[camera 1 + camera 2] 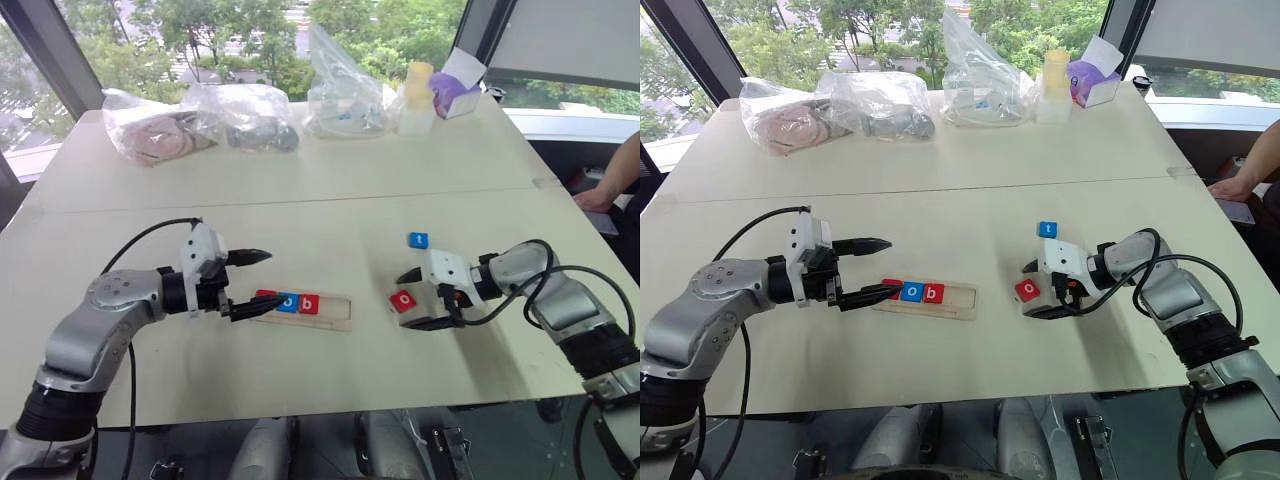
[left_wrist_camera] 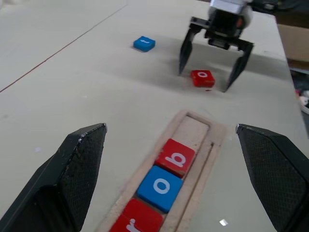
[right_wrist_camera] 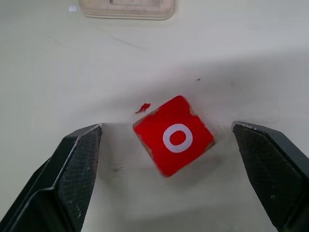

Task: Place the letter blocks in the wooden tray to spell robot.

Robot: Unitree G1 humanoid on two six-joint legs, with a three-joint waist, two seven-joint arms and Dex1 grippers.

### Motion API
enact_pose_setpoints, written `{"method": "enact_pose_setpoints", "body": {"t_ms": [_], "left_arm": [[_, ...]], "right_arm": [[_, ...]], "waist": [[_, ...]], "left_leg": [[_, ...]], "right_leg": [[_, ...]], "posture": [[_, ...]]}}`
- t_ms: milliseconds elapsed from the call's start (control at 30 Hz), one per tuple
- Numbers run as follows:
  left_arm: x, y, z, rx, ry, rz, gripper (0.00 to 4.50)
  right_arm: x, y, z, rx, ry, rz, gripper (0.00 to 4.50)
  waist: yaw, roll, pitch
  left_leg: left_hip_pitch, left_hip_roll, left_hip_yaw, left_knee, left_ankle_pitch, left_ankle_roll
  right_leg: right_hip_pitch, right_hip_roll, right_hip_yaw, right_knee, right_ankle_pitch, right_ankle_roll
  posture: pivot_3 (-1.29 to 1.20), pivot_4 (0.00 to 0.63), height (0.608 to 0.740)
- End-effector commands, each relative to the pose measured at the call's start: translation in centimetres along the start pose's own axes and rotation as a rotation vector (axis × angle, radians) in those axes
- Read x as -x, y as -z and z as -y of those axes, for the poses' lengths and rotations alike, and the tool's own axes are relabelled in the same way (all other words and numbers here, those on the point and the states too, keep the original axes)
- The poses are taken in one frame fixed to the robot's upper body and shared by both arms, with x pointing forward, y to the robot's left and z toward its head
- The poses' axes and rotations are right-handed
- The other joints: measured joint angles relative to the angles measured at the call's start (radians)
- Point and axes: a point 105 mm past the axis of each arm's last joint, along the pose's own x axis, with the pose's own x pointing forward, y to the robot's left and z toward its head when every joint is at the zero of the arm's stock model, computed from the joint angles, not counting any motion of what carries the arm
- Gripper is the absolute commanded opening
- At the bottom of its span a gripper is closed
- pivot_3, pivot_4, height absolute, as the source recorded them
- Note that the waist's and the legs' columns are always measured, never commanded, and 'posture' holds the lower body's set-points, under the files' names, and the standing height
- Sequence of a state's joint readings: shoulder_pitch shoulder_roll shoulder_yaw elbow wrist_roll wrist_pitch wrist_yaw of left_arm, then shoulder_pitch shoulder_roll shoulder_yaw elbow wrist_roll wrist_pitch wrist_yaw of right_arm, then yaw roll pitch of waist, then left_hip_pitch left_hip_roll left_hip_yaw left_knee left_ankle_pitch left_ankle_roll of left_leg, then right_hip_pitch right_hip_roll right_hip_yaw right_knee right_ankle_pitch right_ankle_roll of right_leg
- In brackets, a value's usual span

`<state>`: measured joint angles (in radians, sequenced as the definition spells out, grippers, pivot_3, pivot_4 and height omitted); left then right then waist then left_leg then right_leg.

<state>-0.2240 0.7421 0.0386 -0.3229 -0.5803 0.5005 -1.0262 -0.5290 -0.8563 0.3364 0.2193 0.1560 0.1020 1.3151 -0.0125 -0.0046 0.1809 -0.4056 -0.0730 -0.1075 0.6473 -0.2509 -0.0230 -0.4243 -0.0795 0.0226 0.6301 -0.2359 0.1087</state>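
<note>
**Three tiles seated, two loose on the table**

Three letter blocks, a red r point(image 2: 137, 221), a blue o point(image 2: 161, 187) and a red b point(image 2: 175, 157), lie side by side in the wooden tray point(image 1: 335, 312), filling its left part; the slot's right end is bare. The left gripper point(image 1: 258, 282) hovers at the tray's left end, fingers spread wide, holding nothing. The right gripper point(image 1: 418, 300) points down at the table point(image 1: 330, 190) to the right of the tray, its fingers point(image 3: 77, 164) splayed on either side of the red o block point(image 3: 174, 135), which lies flat and askew, touched by neither. The blue t block point(image 1: 418, 240) sits apart, just beyond it.
</note>
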Motion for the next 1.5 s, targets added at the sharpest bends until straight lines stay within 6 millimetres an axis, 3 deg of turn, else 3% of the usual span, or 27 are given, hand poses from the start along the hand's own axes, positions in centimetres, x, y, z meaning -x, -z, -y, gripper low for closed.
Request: {"method": "enact_pose_setpoints", "body": {"t_ms": [33, 67, 167, 267, 333, 433, 633, 767, 933, 1133, 1267, 1500], "left_arm": [[0.7, -1.4, 0.3, -0.05, 0.033, 0.023, 4.5], [0.8, -1.4, 0.4, -0.051, 0.049, 0.013, 4.5], [1.2, -1.2, 0.4, -0.054, 0.075, -0.005, 4.5], [1.3, -1.3, 0.3, -0.053, 0.078, -0.005, 4.5], [1.3, -1.3, 0.3, -0.053, 0.077, -0.005, 4.5], [1.3, -1.2, 0.2, -0.053, 0.072, -0.004, 4.5], [1.5, -1.2, 0.0, -0.054, 0.047, -0.005, 4.5], [1.3, -1.1, 0.0, -0.052, 0.04, 0.0, 4.5], [1.2, -1.1, -0.2, -0.059, 0.02, 0.005, 4.5], [1.0, -1.2, -0.2, -0.059, 0.015, 0.012, 4.5], [0.9, -1.2, -0.3, -0.06, 0.012, 0.016, 4.5], [0.8, -1.4, -0.4, -0.068, 0.007, 0.021, 4.5]], "right_arm": [[0.1, 0.7, 0.1, 0.021, -0.003, -0.03, 4.42], [0.1, 0.8, 0.1, 0.021, -0.005, -0.027, 4.42], [0.1, 0.7, 0.0, 0.025, -0.01, -0.003, 3.67], [-0.2, 0.1, 0.1, 0.028, -0.005, 0.026, 2.18], [-0.3, -0.1, 0.1, 0.03, -0.003, 0.036, 1.52], [-0.3, -0.4, 0.0, 0.015, 0.019, 0.035, 1.52], [-0.9, -3.5, 0.5, -0.178, 0.114, 0.063, 1.52], [-1.7, -3.1, -0.1, -0.188, 0.149, -0.008, 1.52], [-2.5, -2.4, 0.7, -0.227, 0.259, -0.037, 1.52], [-2.5, -3.1, -0.3, -0.133, 0.208, 0.001, 4.32], [-2.4, -2.7, -0.5, -0.016, 0.166, -0.011, 4.32], [-2.8, -1.2, 0.7, -0.042, 0.116, -0.01, 4.32]], "waist": [[0.0, 0.0, 0.0], [-0.001, 0.0, 0.0], [-0.001, 0.0, 0.0], [0.0, 0.0, 0.0], [-0.001, 0.0, 0.0], [-0.002, 0.0, 0.0], [-0.002, 0.0, 0.0], [0.003, 0.0, 0.0], [0.002, 0.0, -0.001], [0.0, 0.0, -0.001], [0.0, 0.0, -0.001], [-0.001, 0.0, -0.001]], "left_leg": [[0.0, 0.0, 0.0, 0.0, 0.0, 0.0], [0.0, 0.0, 0.0, 0.0, 0.0, 0.0], [0.0, 0.0, 0.0, 0.0, 0.0, 0.0], [0.001, 0.0, 0.0, 0.0, 0.0, 0.0], [0.001, 0.0, 0.0, 0.0, 0.0, 0.0], [0.001, 0.0, 0.0, 0.0, 0.0, 0.0], [0.001, 0.0, 0.0, 0.0, 0.0, -0.001], [0.0, 0.0, -0.001, 0.0, 0.0, -0.001], [-0.001, 0.0, -0.001, 0.0, 0.0, -0.001], [0.0, 0.0, -0.001, 0.0, 0.001, -0.001], [0.0, 0.0, 0.0, 0.0, 0.001, -0.001], [0.001, 0.0, -0.001, 0.0, 0.001, -0.001]], "right_leg": [[0.0, 0.0, 0.0, 0.0, 0.0, 0.0], [0.0, 0.0, 0.0, 0.0, 0.0, 0.0], [0.0, 0.0, 0.0, 0.0, 0.0, 0.0], [0.001, 0.0, 0.0, 0.0, 0.0, 0.0], [0.001, 0.0, 0.0, 0.0, 0.0, -0.001], [0.001, 0.0, 0.0, 0.001, 0.0, -0.001], [-0.001, -0.001, 0.001, 0.001, 0.001, -0.001], [-0.001, -0.001, 0.001, 0.001, 0.001, -0.001], [-0.001, -0.002, 0.0, 0.001, 0.001, -0.001], [-0.001, 0.0, 0.0, 0.001, 0.001, -0.002], [-0.001, 0.0, 0.0, 0.001, 0.001, -0.001], [0.0, 0.001, 0.0, 0.001, 0.001, -0.001]], "posture": [[0.0, 0.15, 0.74], [0.0, 0.15, 0.74], [0.0, 0.15, 0.74], [0.0, 0.15, 0.74], [0.0, 0.15, 0.74], [0.0, 0.15, 0.74], [0.0, 0.15, 0.74], [0.0, 0.15, 0.74], [0.0, 0.15, 0.74], [0.0, 0.15, 0.74], [0.0, 0.15, 0.74], [0.0, 0.15, 0.74]]}}
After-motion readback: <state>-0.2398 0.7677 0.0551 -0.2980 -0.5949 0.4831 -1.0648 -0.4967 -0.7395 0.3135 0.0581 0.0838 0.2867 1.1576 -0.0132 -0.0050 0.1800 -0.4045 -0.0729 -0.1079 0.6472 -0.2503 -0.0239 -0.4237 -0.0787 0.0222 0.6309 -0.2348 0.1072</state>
